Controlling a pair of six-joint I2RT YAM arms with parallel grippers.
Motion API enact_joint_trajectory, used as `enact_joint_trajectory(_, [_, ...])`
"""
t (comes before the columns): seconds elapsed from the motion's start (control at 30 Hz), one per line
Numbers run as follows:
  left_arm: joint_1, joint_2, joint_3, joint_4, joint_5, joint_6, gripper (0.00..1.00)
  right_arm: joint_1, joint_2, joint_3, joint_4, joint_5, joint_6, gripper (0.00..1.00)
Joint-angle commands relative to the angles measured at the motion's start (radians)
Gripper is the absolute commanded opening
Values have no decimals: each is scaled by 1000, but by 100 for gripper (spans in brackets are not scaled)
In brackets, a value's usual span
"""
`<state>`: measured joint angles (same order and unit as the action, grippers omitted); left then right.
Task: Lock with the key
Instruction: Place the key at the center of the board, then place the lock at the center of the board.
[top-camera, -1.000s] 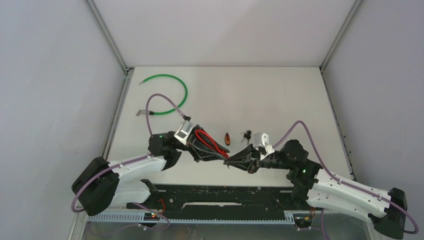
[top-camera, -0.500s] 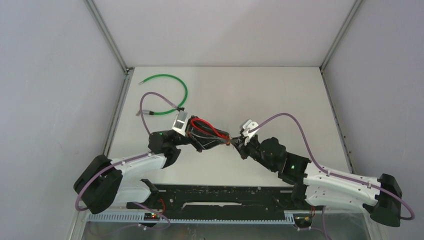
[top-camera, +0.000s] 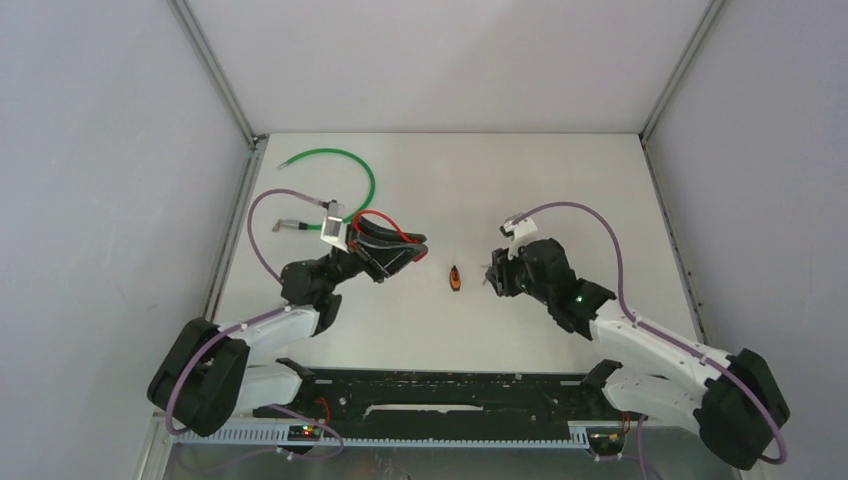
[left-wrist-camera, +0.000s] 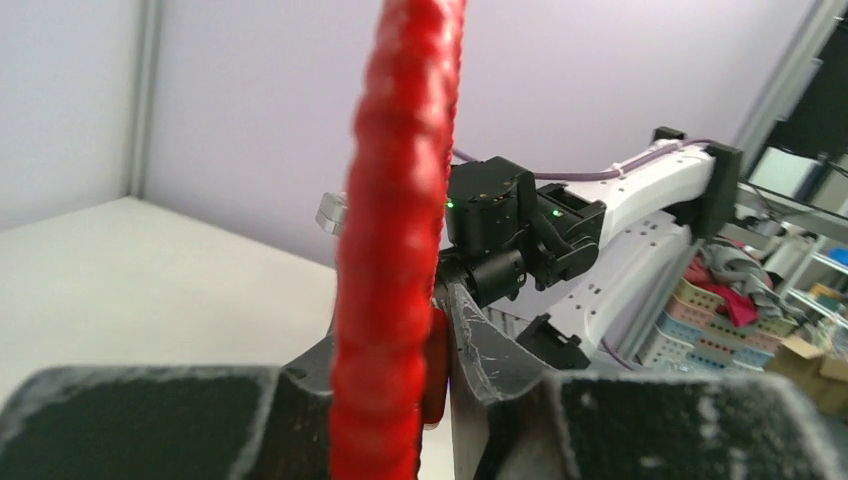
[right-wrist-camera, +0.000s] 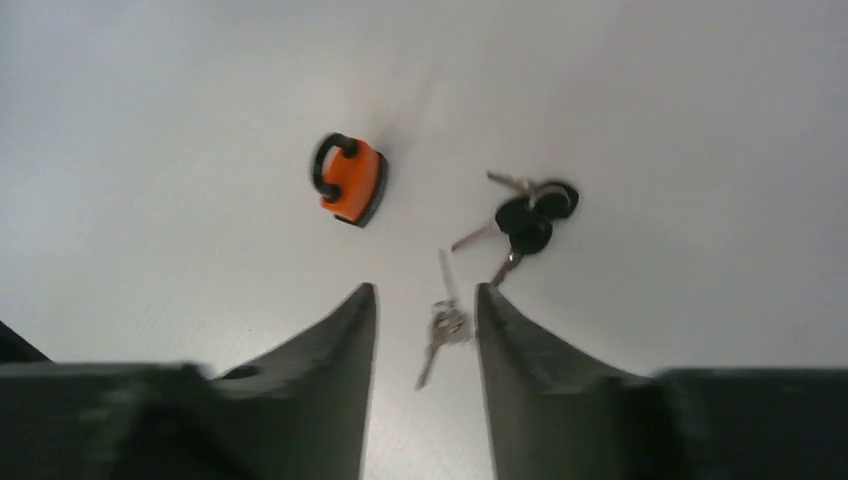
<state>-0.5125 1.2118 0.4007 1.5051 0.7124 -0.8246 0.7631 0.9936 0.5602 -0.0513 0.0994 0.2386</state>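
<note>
The right gripper hovers spread and empty, right of the padlock, with a loose key under its gap (black-headed keys lie beyond). It has just let go of the key; back away and leave it. Left of the padlock, the left gripper pinches a red cable.

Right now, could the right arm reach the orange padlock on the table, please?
Probably yes: the orange padlock lies uncovered just ahead of the right fingers, with bare table between; the keys sit aside.
</note>
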Motion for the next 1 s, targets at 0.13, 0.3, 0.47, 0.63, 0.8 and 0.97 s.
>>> enact_joint_trajectory(0.13, [112, -171, -71, -487, -162, 191, 0, -147, 119, 79, -61, -85, 97, 68])
enact_joint_trajectory(0.3, [112, -168, 20, -1004, -428, 440, 0, -184, 137, 80, 31, 46, 153, 66])
enact_joint_trajectory(0.47, [110, 46, 172, -1246, -490, 412, 9, -218, 204, 81, 131, 188, 259, 65])
enact_joint_trajectory(0.63, [100, 231, 218, -1215, -475, 384, 15, -215, 286, 81, 143, 186, 305, 63])
enact_joint_trajectory(0.8, [81, 343, 273, -1240, -500, 376, 24, -223, 294, 81, 203, 201, 358, 61])
enact_joint_trajectory(0.97, [66, 380, 292, -1273, -532, 366, 30, -238, 319, 92, 359, 209, 365, 58])
